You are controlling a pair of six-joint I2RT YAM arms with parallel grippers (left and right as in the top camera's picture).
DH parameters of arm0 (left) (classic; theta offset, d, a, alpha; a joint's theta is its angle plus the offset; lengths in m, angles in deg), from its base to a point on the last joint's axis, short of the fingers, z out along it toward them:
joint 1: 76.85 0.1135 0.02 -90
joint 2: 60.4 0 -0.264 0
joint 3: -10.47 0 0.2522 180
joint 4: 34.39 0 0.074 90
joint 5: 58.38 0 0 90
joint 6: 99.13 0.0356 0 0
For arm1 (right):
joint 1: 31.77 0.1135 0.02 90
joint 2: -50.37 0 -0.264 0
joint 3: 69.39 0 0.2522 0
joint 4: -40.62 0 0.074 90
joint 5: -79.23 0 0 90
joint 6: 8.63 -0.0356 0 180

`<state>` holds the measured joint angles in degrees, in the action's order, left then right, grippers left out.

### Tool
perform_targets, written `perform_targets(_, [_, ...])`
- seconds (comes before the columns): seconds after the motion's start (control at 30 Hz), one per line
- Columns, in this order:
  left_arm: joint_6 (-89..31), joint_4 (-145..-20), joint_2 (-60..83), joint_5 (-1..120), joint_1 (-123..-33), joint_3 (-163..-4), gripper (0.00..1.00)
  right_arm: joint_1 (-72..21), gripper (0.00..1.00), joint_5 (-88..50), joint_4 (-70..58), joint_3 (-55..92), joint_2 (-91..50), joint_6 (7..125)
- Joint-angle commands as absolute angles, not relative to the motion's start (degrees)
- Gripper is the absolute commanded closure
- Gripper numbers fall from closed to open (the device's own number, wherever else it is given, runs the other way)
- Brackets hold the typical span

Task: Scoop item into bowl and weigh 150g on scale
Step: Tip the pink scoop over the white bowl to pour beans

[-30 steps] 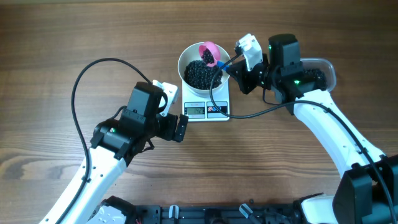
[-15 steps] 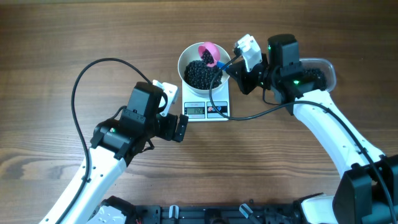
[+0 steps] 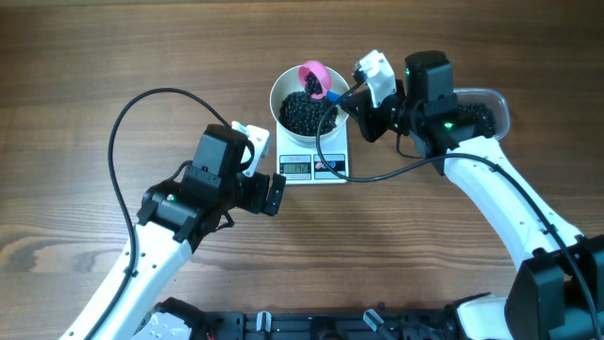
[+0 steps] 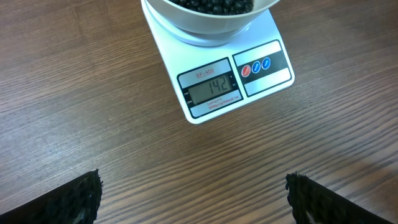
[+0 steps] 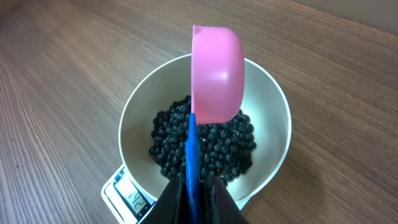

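Observation:
The white bowl (image 3: 281, 94) stands on the scale (image 3: 330, 168) and holds a heap of black beans, the item (image 3: 304, 115). My right gripper (image 3: 351, 102) is shut on the blue handle (image 5: 191, 155) of a pink scoop (image 5: 216, 74), which hangs tipped over the bowl's far side with its rounded back toward the wrist camera. In the right wrist view the bowl (image 5: 134, 124) and the item (image 5: 214, 146) lie below the scoop. My left gripper (image 4: 193, 199) stands open over bare wood just in front of the scale (image 4: 273, 37), whose display (image 4: 210, 89) reads 142.
A clear plastic tub (image 3: 486, 113) with dark beans sits at the right, partly hidden behind my right arm. A black cable loops from the left arm across the wood at the left (image 3: 118, 142). Another cable runs past the scale's right side (image 3: 377, 175).
The pink scoop has hardly moved and is still tipped over the bowl. The left arm has not moved.

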<state>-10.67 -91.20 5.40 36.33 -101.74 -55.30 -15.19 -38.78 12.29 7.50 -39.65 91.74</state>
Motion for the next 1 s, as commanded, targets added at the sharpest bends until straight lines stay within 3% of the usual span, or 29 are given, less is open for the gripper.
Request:
perform_targets(0.0, [-9.9, -91.0, 5.6, 36.0, -101.5, -55.0, 0.00, -14.8, 0.96, -39.1, 12.6, 7.7, -40.3, 91.8])
perform_targets(0.1, [-10.0, -91.0, 5.6, 36.0, -101.5, -55.0, 0.00, -14.7, 0.96, -39.6, 12.6, 7.7, -40.3, 89.7])
perform_targets(0.23, [-9.9, -91.0, 5.6, 36.0, -101.5, -55.0, 0.00, -14.7, 0.96, -41.2, 11.7, 7.7, -40.3, 96.4])
perform_targets(0.97, [-9.9, -91.0, 5.6, 36.0, -101.5, -55.0, 0.00, -14.7, 0.96, -39.5, 11.8, 7.7, -40.3, 89.8])
